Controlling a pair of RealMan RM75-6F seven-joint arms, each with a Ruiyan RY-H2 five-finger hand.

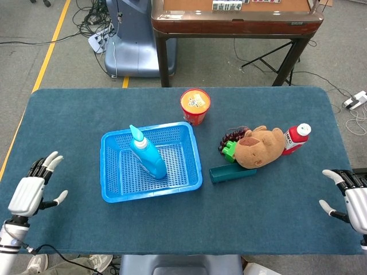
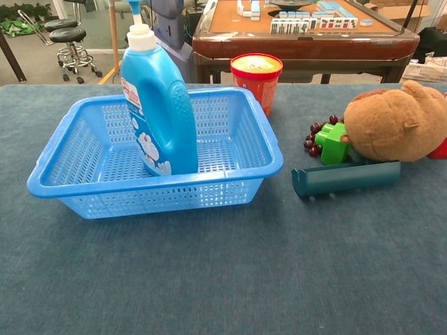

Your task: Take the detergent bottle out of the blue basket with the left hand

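A blue detergent bottle [image 1: 148,156] [image 2: 156,108] with a white pump cap stands upright inside the blue plastic basket [image 1: 110,191] [image 2: 258,132] on the left half of the table. My left hand [image 1: 31,191] hovers over the table's front left corner, well left of the basket, fingers spread and holding nothing. At the front right edge my right hand [image 1: 349,199] is open too, fingers apart. Neither hand shows in the chest view.
A red cup with an orange lid [image 1: 195,105] stands just behind the basket. To the right lie a brown plush toy [image 1: 260,146], a green block, dark grapes [image 1: 230,137], a teal tray piece [image 1: 231,172] and a red bottle [image 1: 296,138]. A wooden table [image 1: 235,20] stands beyond.
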